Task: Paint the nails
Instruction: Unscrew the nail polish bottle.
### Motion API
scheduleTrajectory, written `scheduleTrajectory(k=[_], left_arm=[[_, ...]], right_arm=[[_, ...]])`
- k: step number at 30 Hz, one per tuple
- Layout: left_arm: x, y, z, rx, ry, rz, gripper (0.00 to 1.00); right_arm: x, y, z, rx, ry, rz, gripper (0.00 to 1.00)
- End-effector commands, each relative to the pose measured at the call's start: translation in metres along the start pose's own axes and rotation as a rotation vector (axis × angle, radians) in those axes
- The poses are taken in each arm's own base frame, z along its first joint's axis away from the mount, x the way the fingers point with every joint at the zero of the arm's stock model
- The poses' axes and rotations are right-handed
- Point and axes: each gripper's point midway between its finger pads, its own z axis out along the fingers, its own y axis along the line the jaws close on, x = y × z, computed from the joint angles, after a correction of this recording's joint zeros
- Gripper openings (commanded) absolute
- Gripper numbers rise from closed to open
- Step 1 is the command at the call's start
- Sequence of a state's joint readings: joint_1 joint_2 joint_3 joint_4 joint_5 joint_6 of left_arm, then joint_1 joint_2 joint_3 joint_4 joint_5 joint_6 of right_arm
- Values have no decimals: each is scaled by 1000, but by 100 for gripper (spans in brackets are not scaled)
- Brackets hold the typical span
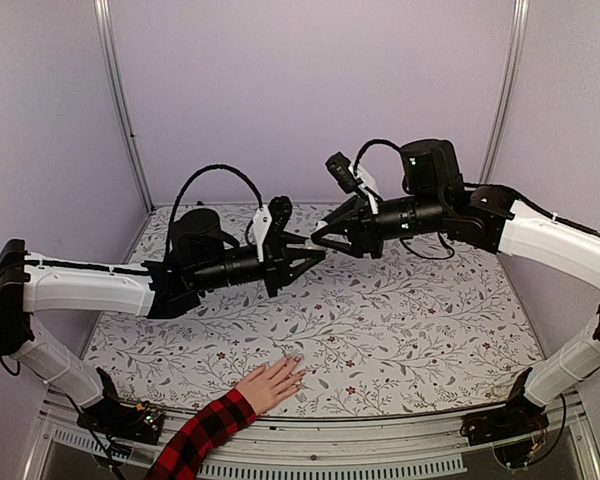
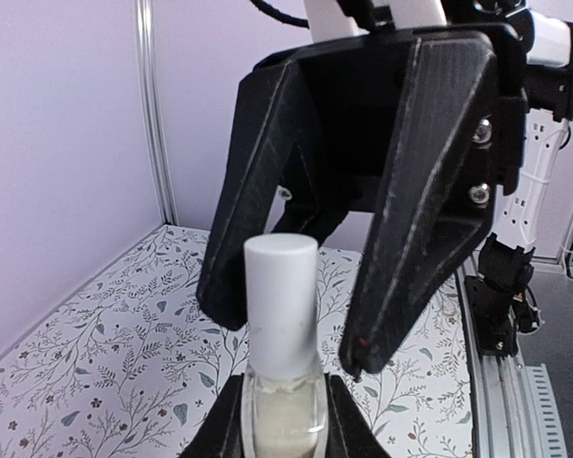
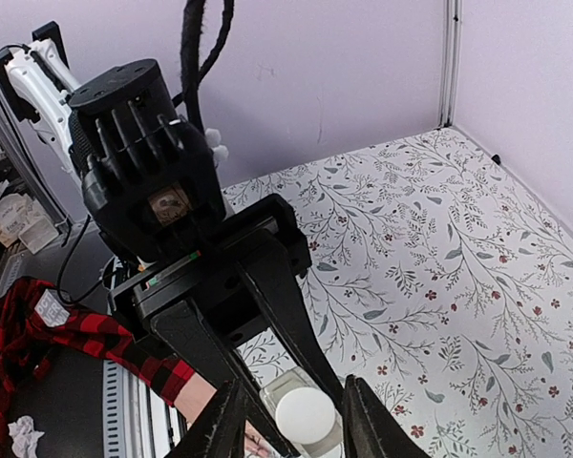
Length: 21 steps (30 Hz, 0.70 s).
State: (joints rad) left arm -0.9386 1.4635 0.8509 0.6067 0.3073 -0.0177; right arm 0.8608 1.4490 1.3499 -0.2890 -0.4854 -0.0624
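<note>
Top view: high, far, facing table (image 1: 430, 330). 2 wrist views: close, opposed, sharing bottle (image 2: 283, 353).

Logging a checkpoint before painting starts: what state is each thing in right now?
left gripper: shut on the bottle, off the table.
right gripper: open, fingers straddling the cap.
bottle: capped, held aloft.
hand: flat on the table, palm down.
nails: too small to judge paint.

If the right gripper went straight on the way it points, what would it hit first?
Likely the cap of the bottle the left gripper holds; it sits just before the right gripper.
</note>
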Motion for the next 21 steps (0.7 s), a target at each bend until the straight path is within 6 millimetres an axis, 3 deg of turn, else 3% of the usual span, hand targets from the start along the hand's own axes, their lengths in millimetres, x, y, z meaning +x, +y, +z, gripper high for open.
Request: scheduleTrajectory(k=[1,21], left_arm=[[-9,1,-1,-30,-18,22,0],[-10,5,-2,-58,-17,21,0]], right_arm=[[-9,1,0,-17,-11,10,35],[-6,10,0,-68,-2,-12,11]])
